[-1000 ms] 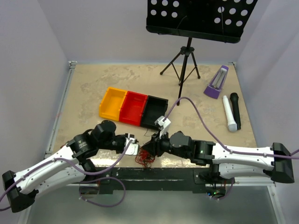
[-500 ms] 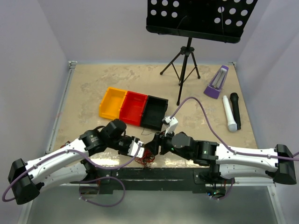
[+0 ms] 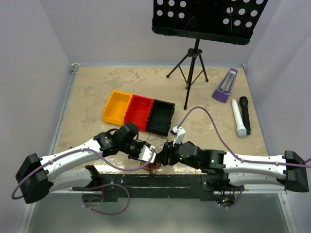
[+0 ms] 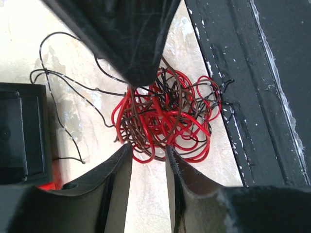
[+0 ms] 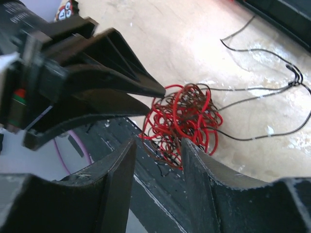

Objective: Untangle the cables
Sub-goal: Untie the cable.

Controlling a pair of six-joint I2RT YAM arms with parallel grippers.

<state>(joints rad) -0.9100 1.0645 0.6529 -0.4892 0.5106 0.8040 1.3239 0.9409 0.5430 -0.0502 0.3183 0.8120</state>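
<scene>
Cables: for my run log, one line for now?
cables: one tangle | left gripper: open at tangle | right gripper: open at tangle

Pale lilac walls (image 3: 112, 34) enclose a mottled beige tabletop (image 3: 97, 87) with a black music stand (image 3: 206, 24) at the back.

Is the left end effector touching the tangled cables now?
Cannot tell. Left wrist view: red loops of the cables lie between the tips of the left end effector, but no contact or gap shows plainly.

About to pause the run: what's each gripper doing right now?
Left gripper: open, nothing clamped, tips at the cables.
Right gripper: open, nothing clamped, tips above the cables.
</scene>
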